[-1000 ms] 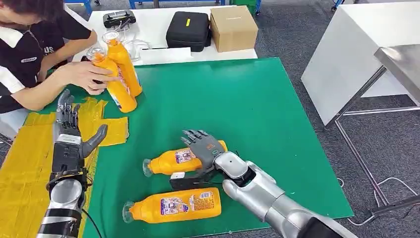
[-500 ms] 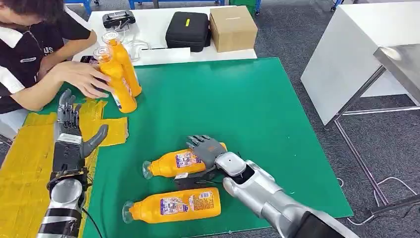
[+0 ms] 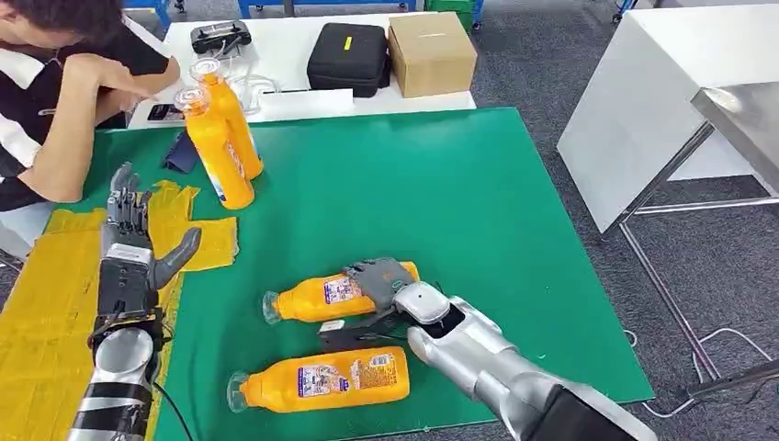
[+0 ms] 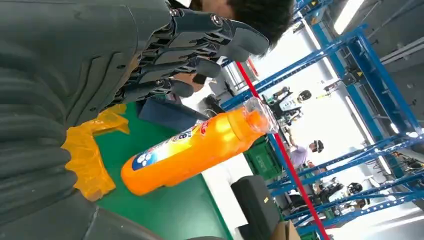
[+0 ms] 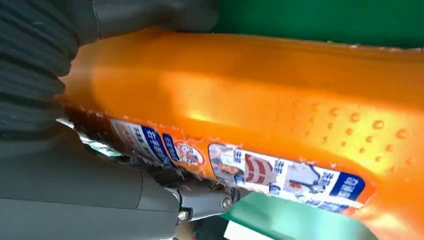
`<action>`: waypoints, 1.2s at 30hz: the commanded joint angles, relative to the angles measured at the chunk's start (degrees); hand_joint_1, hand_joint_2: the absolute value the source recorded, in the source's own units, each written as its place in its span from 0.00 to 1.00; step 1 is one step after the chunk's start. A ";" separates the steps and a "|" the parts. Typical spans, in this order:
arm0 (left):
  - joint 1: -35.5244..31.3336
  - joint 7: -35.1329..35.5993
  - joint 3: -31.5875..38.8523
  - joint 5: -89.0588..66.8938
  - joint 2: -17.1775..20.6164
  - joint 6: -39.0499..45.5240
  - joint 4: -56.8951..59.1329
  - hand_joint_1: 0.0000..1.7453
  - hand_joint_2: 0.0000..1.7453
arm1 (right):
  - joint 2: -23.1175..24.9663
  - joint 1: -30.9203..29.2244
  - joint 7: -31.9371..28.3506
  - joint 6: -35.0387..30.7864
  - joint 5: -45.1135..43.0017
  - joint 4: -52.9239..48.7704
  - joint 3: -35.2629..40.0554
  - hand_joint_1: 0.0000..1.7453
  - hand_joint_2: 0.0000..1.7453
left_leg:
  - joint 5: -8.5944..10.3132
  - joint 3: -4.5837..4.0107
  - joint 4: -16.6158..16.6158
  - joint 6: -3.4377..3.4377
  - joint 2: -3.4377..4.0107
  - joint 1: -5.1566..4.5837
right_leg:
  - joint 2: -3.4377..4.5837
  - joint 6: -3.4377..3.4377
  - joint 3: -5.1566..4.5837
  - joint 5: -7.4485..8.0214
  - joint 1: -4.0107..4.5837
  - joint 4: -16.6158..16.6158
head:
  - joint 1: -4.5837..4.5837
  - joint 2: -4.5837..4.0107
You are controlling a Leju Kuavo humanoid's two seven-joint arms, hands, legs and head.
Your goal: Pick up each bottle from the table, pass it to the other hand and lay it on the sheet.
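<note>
Two orange bottles lie on the green mat (image 3: 459, 193). My right hand (image 3: 381, 276) is curled over the farther one (image 3: 321, 299), which lies on the mat with its cap to the left. In the right wrist view that bottle (image 5: 260, 110) sits between my thumb and fingers (image 5: 150, 15). The nearer bottle (image 3: 326, 378) lies free. Two more orange bottles (image 3: 220, 138) stand upright at the mat's far left; one shows in the left wrist view (image 4: 200, 150). My left hand (image 3: 133, 243) hovers with its fingers spread above the yellow sheet (image 3: 46, 312), holding nothing.
A person (image 3: 55, 101) sits at the far left, elbow on the mat, forearm raised. A dark flat item (image 3: 181, 152) lies by the upright bottles. Behind the mat a white table carries a black case (image 3: 347, 55) and a cardboard box (image 3: 432, 50). Another white table (image 3: 661, 101) stands to the right.
My right hand's fingers have curled down onto the farther lying bottle. The person's hand has let go of the upright bottles and drawn back. My left hand has barely moved.
</note>
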 commanded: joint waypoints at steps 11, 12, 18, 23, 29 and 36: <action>-0.13 2.24 -3.50 1.20 0.25 -5.57 -0.09 0.00 1.00 | -0.53 5.66 0.11 -13.36 -6.95 -10.43 -9.83 1.00 1.00 | -0.10 0.07 0.05 -0.07 -0.16 0.09 | -0.08 -0.10 0.13 -0.10 0.08 0.01 | 0.02 0.00; 0.28 2.66 -4.32 1.01 0.11 -6.37 -0.46 0.00 1.00 | -0.21 7.21 -0.55 -14.85 -8.28 -12.65 -11.51 1.00 1.00 | -0.04 0.01 0.00 -0.05 -0.15 0.04 | -0.09 -0.07 0.05 -0.06 0.04 0.00 | 0.00 0.00; 3.54 5.54 -12.75 -1.63 0.11 -10.85 -3.34 0.00 1.00 | 2.06 20.41 -8.34 -25.85 -18.40 -32.09 -24.96 1.00 1.00 | -0.11 0.02 -0.01 -0.07 -0.29 0.07 | -0.20 -0.09 0.14 -0.16 0.06 -0.03 | 0.00 0.00; 3.39 6.57 -16.55 -1.32 0.42 -12.96 -3.18 0.00 1.00 | 2.84 21.71 -11.74 -24.05 -25.20 -32.28 -27.73 1.00 1.00 | -0.14 -0.02 0.05 -0.08 -0.36 0.06 | -0.25 -0.13 0.11 -0.20 0.06 0.01 | 0.00 0.00; 3.20 6.69 -16.34 -1.04 0.74 -13.11 -3.16 0.00 1.00 | 3.07 21.44 -11.92 -23.99 -25.30 -31.75 -27.75 1.00 1.00 | -0.15 -0.07 0.04 -0.11 -0.22 0.06 | -0.10 -0.15 -0.01 -0.14 0.07 0.02 | 0.00 0.00; 2.40 7.33 -18.98 2.62 1.10 -16.67 -2.76 0.00 1.00 | 4.85 21.83 -16.17 -17.01 -37.53 -28.35 -29.97 1.00 1.00 | -0.08 -0.12 -0.02 -0.07 -0.16 0.04 | -0.09 -0.09 -0.07 -0.09 0.05 -0.03 | 0.00 0.00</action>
